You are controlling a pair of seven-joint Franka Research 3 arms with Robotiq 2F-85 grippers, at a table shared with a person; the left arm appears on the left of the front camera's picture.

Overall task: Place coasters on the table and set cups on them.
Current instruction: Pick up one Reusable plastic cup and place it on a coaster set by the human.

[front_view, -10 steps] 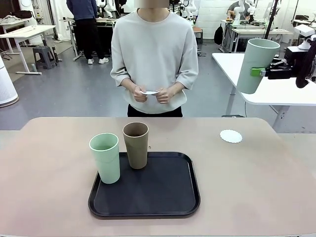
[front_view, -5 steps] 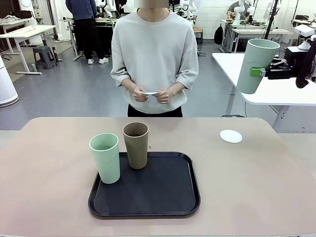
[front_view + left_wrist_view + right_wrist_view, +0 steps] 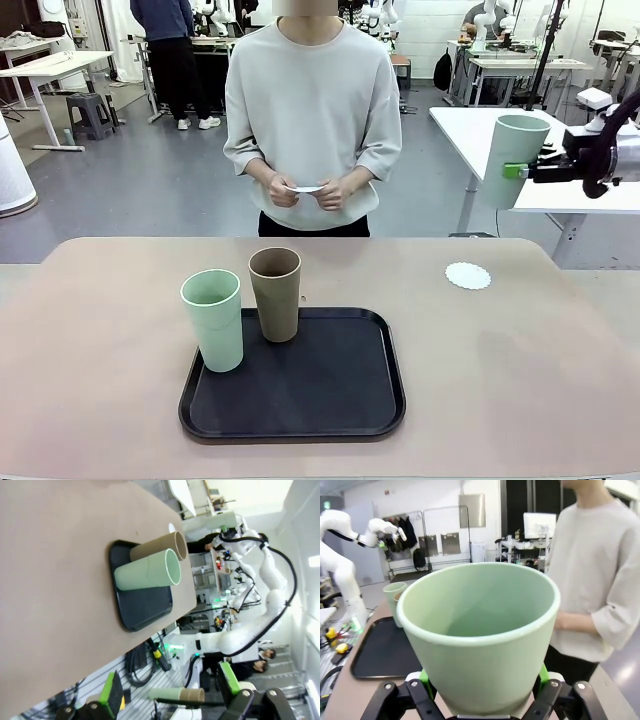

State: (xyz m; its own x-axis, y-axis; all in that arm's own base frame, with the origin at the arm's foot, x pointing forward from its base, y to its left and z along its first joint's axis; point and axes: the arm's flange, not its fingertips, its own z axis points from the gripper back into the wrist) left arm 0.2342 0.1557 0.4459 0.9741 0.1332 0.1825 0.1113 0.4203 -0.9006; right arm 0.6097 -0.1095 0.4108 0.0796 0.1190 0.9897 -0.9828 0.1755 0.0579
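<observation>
Since a moment ago the pale mint green tapered plastic cup point(image 3: 514, 160) carried by the right gripper point(image 3: 520, 171) has kept its slight lean. It now sits lower in the front view, in the air beyond the bench's far right corner. The right gripper pinches this cup by its wall, mouth up; in the right wrist view the cup point(image 3: 480, 640) stands between the two green-padded fingers point(image 3: 422, 677).

At about 7 o'clock from the held cup, a small round white lacy paper coaster point(image 3: 468, 275) lies flat on the smooth beige-pink bench point(image 3: 100, 350). It is well apart from the black rounded-square tray point(image 3: 300, 425), at roughly 2 o'clock from it.

A second pale mint green plastic cup point(image 3: 213, 320) stands upright at the tray's 10 o'clock corner. A brown tapered plastic cup point(image 3: 275, 293) stands upright just beside it, near 11 o'clock.

Across the bench at 12 o'clock a person in a light grey top holds another thin white coaster point(image 3: 303, 187) between both hands point(image 3: 335, 190).

In the left wrist view the left gripper point(image 3: 170, 690) is spread wide, well apart from the tray.
</observation>
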